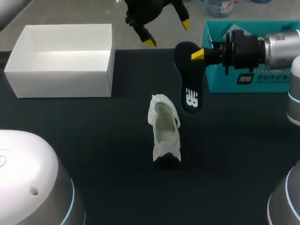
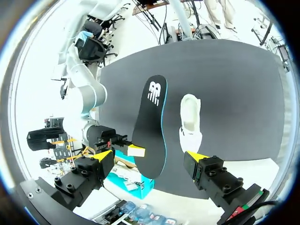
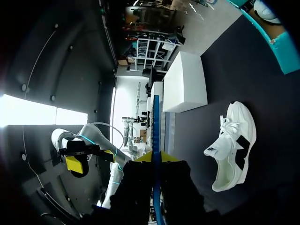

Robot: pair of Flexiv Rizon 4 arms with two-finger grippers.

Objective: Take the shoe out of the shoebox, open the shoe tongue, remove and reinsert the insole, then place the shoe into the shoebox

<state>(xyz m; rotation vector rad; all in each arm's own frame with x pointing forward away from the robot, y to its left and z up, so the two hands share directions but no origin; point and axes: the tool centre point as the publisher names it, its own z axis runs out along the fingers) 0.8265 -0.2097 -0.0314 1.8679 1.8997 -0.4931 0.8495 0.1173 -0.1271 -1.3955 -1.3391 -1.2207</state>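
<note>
Upper left of the head view: white shoebox (image 1: 61,61), open-topped, set on the dark table (image 1: 93,140). Top centre, just right of the box: left gripper (image 1: 168,33), black, yellow tips spread wide, gripping nothing, over the table's far edge. Centre of the frame: white sneaker (image 1: 164,133), out on the tabletop, upright on its sole, mouth gaping upward, well apart from the shoebox. Just right of the sneaker: black insole (image 1: 189,79), out of the shoe, blue-rimmed, a white mark at its near end, stretched from upper centre-right down toward mid-frame. Unclear whether touching the table. Clamped on the insole's far end, in from the right edge: right gripper (image 1: 199,54), fingers narrow, pressed against the thin foam from both sides. Through the right wrist camera, insole edge-on between the two yellow tips, sneaker ahead and off to one side. Upper right of the head view: teal box (image 1: 253,82), behind the right arm and partly hidden by it.
</note>
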